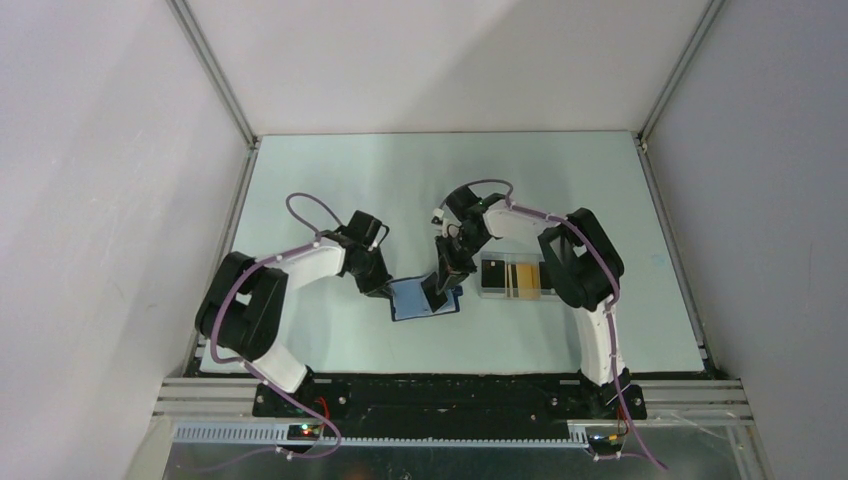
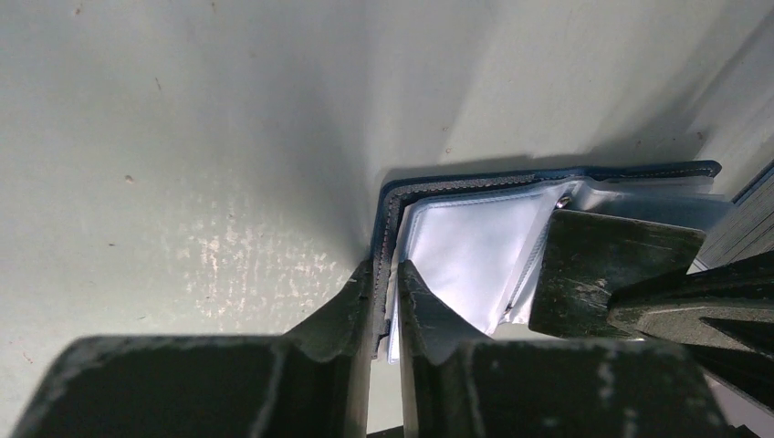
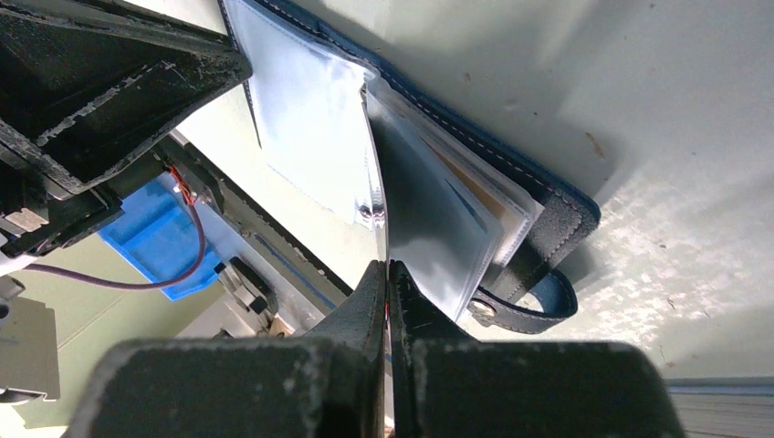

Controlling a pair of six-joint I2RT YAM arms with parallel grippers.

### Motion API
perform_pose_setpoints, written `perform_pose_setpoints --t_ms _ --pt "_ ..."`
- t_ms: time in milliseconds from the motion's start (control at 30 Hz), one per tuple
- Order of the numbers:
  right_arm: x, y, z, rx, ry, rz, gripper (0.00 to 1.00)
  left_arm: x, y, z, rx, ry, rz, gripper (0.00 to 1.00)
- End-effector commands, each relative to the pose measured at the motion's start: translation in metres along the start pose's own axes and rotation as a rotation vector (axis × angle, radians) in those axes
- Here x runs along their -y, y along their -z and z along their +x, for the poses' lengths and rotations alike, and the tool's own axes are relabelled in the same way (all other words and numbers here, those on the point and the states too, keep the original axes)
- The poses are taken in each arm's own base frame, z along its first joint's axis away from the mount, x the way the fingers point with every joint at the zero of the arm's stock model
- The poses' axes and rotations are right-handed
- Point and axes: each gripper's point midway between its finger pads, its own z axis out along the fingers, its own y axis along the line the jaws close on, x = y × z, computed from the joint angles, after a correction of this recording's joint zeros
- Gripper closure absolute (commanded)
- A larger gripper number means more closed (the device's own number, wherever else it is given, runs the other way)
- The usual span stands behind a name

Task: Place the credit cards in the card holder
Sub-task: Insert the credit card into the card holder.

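**Card holder held open; cards not yet loaded.**
Card holder (image 1: pixel 410 299) lies open mid-counter (image 1: pixel 330 180). Left jaws pinch its cover edge at 9 o'clock; right jaws pinch a black card (image 3: pixel 415 219). Credit cards (image 1: pixel 527 278) sit in the clear case (image 1: pixel 495 276) at 3 o'clock. Risk: pushing the card may tear the sleeve or lose the cover.

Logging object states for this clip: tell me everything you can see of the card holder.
The card holder is a navy, leather-like folding wallet with pale stitching, lying open on the table between the arms. Inside are clear plastic sleeves; a strap with a snap hangs off one edge. The left tool pinches its cover edge; the right tool pinches a black card.
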Motion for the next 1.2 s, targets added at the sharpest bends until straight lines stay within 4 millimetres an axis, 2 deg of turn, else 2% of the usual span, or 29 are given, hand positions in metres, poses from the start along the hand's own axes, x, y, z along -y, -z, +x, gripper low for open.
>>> perform_pose_setpoints --t_ms 0,233,567,667,800,933,1167 --pt "0.008 0.011 0.005 0.01 -0.008 0.059 1.0 -0.02 -0.011 0.005 -0.011 -0.02 -0.091 0.83" --pt "0.002 -0.001 0.008 -0.014 0.005 -0.025 1.0 -0.019 -0.012 0.005 -0.015 -0.021 -0.09 0.84" --pt "-0.029 -0.006 0.003 -0.017 0.066 -0.213 1.0 -0.019 -0.013 0.006 -0.023 -0.023 -0.089 0.85" --pt "-0.032 -0.008 0.001 -0.012 0.078 -0.24 1.0 -0.019 -0.013 0.006 -0.022 -0.024 -0.09 0.85" --pt "-0.024 -0.013 -0.002 -0.014 0.06 -0.236 1.0 -0.018 -0.013 0.006 -0.023 -0.025 -0.09 0.85" --pt "-0.005 -0.016 -0.001 -0.018 0.021 -0.166 1.0 -0.019 -0.013 0.006 -0.025 -0.026 -0.092 0.85" --pt "0.013 0.0 0.004 -0.012 -0.011 -0.059 1.0 -0.019 -0.014 0.006 -0.03 -0.027 -0.096 0.85"
